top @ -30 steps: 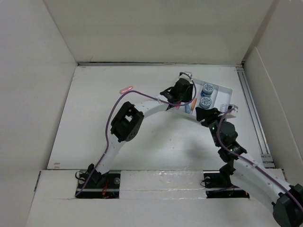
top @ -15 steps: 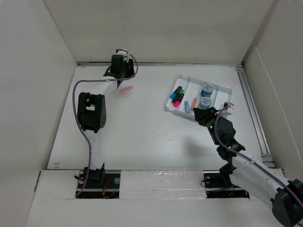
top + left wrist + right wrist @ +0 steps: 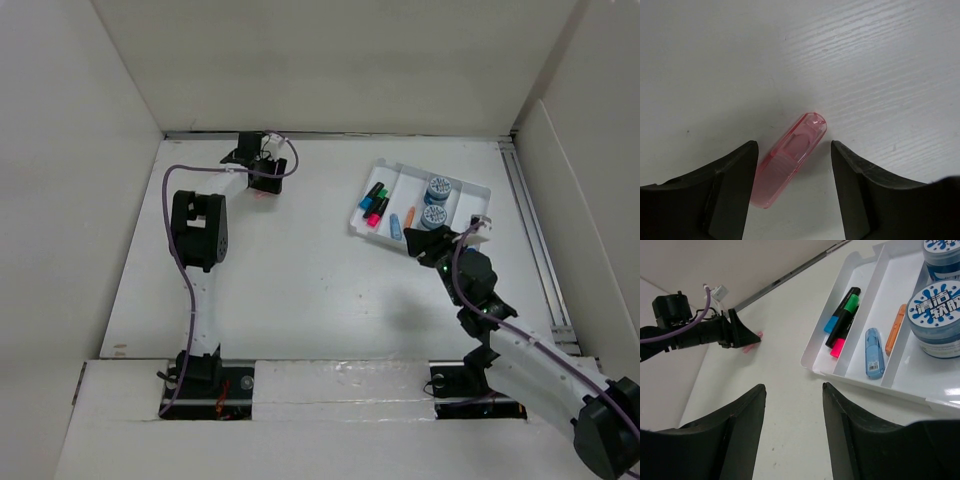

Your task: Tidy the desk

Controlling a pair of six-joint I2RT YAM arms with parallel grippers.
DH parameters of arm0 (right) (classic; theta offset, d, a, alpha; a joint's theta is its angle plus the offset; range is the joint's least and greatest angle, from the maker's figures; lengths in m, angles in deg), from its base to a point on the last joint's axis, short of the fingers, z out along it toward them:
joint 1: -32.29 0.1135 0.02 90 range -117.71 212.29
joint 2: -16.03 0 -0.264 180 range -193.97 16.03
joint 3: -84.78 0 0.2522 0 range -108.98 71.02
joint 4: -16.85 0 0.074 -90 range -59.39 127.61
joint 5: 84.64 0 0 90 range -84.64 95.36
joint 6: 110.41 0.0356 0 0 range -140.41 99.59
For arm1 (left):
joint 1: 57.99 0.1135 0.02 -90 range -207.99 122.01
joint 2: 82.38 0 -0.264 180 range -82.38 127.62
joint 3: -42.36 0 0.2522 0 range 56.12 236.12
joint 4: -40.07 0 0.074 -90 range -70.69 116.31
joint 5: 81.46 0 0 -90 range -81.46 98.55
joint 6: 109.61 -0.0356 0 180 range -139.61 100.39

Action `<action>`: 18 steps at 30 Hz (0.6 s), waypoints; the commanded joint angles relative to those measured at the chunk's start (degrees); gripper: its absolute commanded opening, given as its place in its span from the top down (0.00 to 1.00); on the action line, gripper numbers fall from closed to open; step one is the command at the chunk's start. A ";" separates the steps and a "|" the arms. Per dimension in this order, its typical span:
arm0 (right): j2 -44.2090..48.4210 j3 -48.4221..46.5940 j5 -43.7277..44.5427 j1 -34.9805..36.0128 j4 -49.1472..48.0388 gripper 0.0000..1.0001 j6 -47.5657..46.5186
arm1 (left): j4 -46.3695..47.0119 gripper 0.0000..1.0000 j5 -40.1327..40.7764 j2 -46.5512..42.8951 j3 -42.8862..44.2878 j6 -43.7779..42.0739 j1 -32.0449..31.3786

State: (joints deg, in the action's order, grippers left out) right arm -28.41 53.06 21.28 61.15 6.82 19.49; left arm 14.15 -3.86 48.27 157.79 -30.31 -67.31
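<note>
Straddling the pink plastic piece (image 3: 790, 167) that lies flat on the desk (image 3: 880, 60), the left gripper (image 3: 794, 146) stands open; it is best to square the jaws to its long sides, then close gently.

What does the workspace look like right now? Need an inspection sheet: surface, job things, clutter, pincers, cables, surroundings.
Surface: white matte desk, no spills seen.
Job's things: tray at far right holds markers, a blue stick, an orange stick and two blue-lidded tubs.
Clutter: one pink plastic piece lying loose on the desk, far left.
Pincers: left pincer open, straddling the pink plastic piece, not closed on it; right pincer open, empty, by the tray's near edge.
Cables: a purple cable runs along each arm, clear of the items.
Surroundings: white wall panels; metal rail at right.
</note>
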 commanded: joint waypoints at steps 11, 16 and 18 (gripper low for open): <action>-4.07 -4.02 -1.95 0.14 -2.58 0.45 -1.05 | -2.08 0.64 3.17 -2.07 -2.61 -3.63 0.80; -3.81 -4.02 -1.60 0.14 -2.58 0.45 -1.23 | -1.11 0.87 6.51 -2.42 -2.79 -3.37 -0.43; -3.81 -3.93 -1.07 0.14 -2.58 0.45 -1.05 | -1.37 0.93 6.43 -2.94 -2.09 -2.49 -0.43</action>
State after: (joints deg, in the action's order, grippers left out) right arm -32.48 51.68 19.90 61.15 6.60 19.25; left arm 15.35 0.69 48.05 156.85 -33.24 -67.29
